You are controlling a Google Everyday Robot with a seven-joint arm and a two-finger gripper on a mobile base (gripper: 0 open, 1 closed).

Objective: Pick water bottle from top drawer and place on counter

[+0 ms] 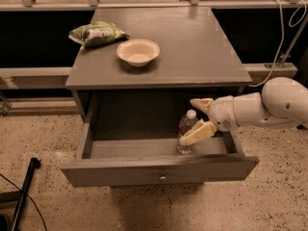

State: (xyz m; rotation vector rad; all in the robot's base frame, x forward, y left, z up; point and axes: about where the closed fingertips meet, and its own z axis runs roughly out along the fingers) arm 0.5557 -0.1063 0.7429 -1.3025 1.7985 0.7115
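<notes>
Open top drawer with the water bottle upright inside it, gripper at the bottle.

Above the drawer, the counter carries a cream bowl and, at its back left, a green packet. The bottle, the only thing seen in the drawer, stands right of the drawer's centre, close behind its front panel. The white arm reaches over the drawer's right side, jaws spread wide, one finger beside the cap, the other crossing the bottle's lower body. Whether they touch it cannot be told. A black pole lies on the speckled floor left of the drawer.
</notes>
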